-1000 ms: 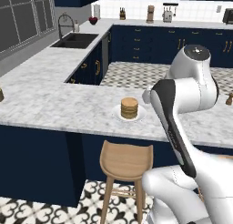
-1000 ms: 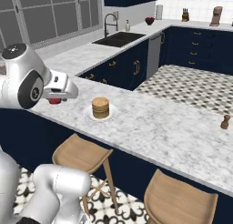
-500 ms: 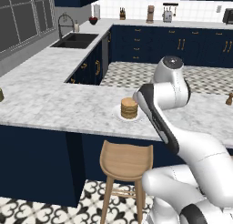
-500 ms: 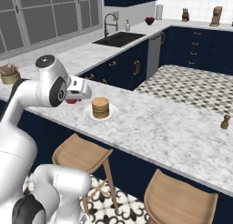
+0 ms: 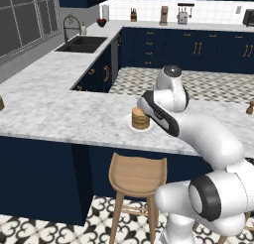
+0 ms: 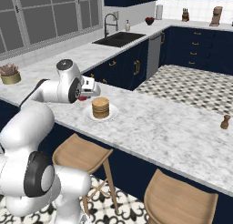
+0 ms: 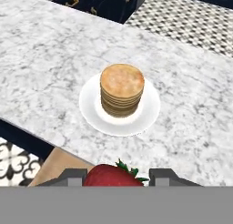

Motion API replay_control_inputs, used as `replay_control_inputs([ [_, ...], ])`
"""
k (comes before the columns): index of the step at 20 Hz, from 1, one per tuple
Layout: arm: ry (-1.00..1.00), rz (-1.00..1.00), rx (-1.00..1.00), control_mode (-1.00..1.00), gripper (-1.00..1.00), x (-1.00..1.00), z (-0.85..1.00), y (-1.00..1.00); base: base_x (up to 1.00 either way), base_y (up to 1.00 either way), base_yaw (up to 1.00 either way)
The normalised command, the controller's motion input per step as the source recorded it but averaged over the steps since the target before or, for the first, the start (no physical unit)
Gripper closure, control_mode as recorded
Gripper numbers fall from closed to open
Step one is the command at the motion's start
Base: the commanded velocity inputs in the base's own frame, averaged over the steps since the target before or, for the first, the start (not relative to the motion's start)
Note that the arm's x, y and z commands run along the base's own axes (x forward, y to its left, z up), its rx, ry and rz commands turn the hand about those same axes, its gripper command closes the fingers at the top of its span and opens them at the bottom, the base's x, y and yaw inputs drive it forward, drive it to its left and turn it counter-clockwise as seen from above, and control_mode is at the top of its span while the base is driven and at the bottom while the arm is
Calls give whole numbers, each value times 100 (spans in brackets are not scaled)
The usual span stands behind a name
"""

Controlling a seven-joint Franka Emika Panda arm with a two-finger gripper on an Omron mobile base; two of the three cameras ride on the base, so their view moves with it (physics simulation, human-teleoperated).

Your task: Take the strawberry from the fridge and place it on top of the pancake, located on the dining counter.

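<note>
The gripper (image 7: 117, 177) pinches the strawberry (image 7: 113, 175) between well-parted fingers, the berry showing red at the hand in the right base view. Since a second ago the arm has swung in over the dining counter (image 5: 59, 114), now just beside the pancake (image 7: 122, 89) on its white plate (image 7: 150, 110).

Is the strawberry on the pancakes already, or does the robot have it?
The robot has it. In the hand view the strawberry sits clamped between the gripper fingertips, and the pancake stack's top is bare.
</note>
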Motion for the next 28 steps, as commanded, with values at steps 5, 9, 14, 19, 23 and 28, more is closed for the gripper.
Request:
replay_control_inputs([
  [5,12,1,0,-100,100,94,-31,0,0,0,0],
  [9,16,0,0,-100,100,83,-10,0,0,0,0],
  [14,5,0,0,-100,100,67,-22,0,0,0,0],
  [19,3,0,0,-100,100,59,-42,0,0,0,0],
  [23,6,0,0,-100,100,25,-41,0,0,0,0],
  [28,5,0,0,-100,100,31,-27,0,0,0,0],
])
